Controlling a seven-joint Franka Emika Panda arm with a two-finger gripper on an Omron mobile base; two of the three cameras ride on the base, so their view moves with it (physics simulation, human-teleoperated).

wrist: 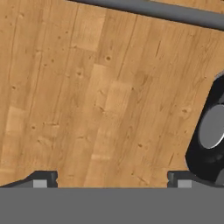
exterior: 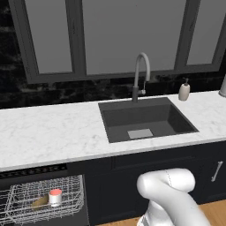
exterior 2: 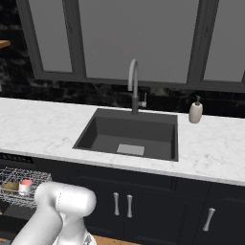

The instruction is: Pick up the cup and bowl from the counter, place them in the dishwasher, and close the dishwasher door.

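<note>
Since the cup [exterior: 55, 197] and bowl [exterior: 40, 202] already sit side by side in the dishwasher [exterior: 44, 199] rack, our pincer [wrist: 109, 181] hangs wide and empty over the wooden floor [wrist: 87, 96], low enough for the door.

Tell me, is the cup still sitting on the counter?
No, the cup stands in the dishwasher's white wire rack beside the bowl, below the counter.
</note>
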